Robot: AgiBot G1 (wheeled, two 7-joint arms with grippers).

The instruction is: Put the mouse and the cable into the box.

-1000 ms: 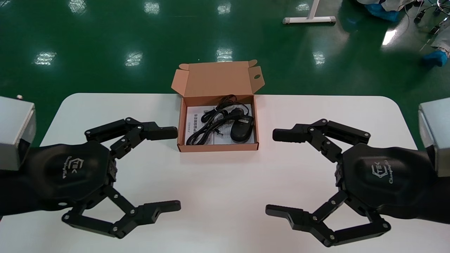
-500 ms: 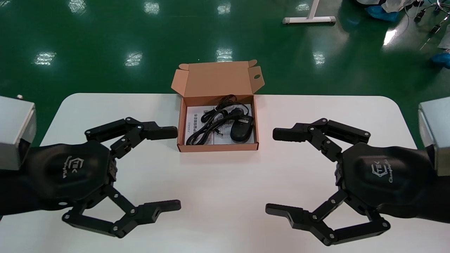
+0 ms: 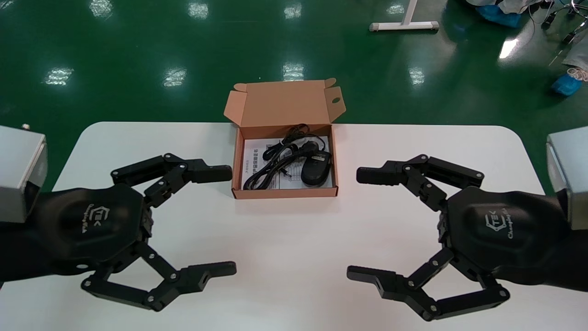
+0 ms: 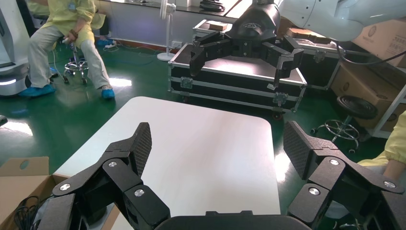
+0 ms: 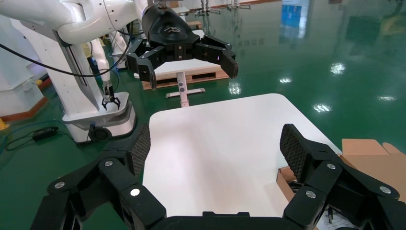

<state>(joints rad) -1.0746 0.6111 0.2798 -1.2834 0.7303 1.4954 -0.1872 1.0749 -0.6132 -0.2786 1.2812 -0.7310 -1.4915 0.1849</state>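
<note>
The mouse (image 3: pixel 316 168) is seen inside the box (image 3: pixel 285 193), against its right wall. The cable (image 3: pixel 274 162) is coiled loosely just beside the mouse on the left. Both are rested on a printed leaflet (image 3: pixel 251 158) that lines the bottom. The box is placed at the far middle of the white worktop (image 3: pixel 294 243), and its lid (image 3: pixel 285 103) is folded back, standing up past the far edge.

The left gripper (image 3: pixel 232 220) is held above the near left part of the worktop, its logo-marked shell turned up toward the head camera, and it is pointed inward to the right. Its fingers (image 3: pixel 209 174) are spread wide, with nothing held between them. The right gripper (image 3: pixel 353 225) is posed as a mirror of it on the near right and is pointed to the left. Its fingers (image 3: pixel 381 175) are likewise spread fully apart and empty.

The two grippers are faced toward each other, well apart. In the head view the left gripper's far fingertip is seen just beside the box's left wall, while the right gripper's is set farther from the right wall. In each wrist view the opposite gripper is seen across the worktop, raised above it.
</note>
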